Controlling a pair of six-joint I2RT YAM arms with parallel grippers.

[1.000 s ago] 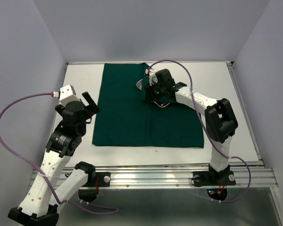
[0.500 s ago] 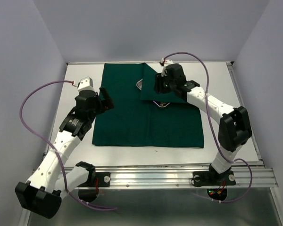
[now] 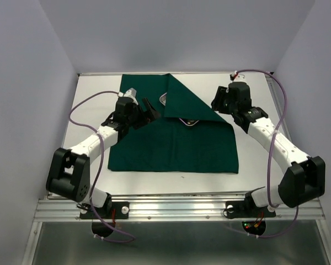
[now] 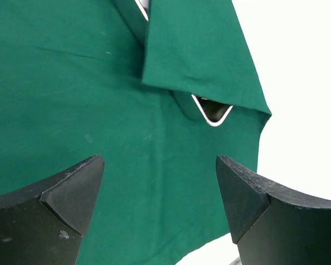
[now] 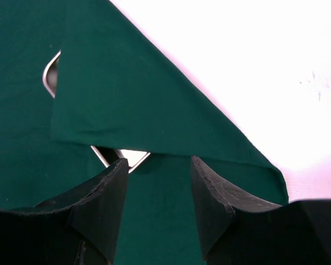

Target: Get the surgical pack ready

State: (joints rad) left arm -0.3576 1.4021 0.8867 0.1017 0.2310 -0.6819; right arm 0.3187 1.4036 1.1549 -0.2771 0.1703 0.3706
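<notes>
Cloth fills the middle of the top view: the big green drape [image 3: 154,143] lies flat on the white table [image 3: 94,99]. Its far right corner is folded over as a pointy flap [image 3: 188,102], and the steel tray [image 3: 188,122] hides under that flap. Only two shiny corners peek out, so which way its long side runs cannot be told. The left gripper [image 3: 149,106] is over the cloth just left of the tray, pointing at it. The right gripper [image 3: 218,100] is just off the flap's slanted edge, on the right. Both are near the tray. The left side of the drape is not folded yet, but the flap's tip by the tray is likely the left arm's job next.

From the left wrist, the drape [image 4: 71,83] is below. A tray [image 4: 212,113] corner pokes out from under the flap [image 4: 198,49], ahead and a little right. The jaws are spread very wide with nothing between them. They do not touch the cloth.

From the right wrist, the flap [image 5: 132,99] lies straight ahead, with a tray [image 5: 129,157] corner showing at its near edge. Bare table [image 5: 254,66] is to the right. The jaws stand partly apart and hold nothing.
</notes>
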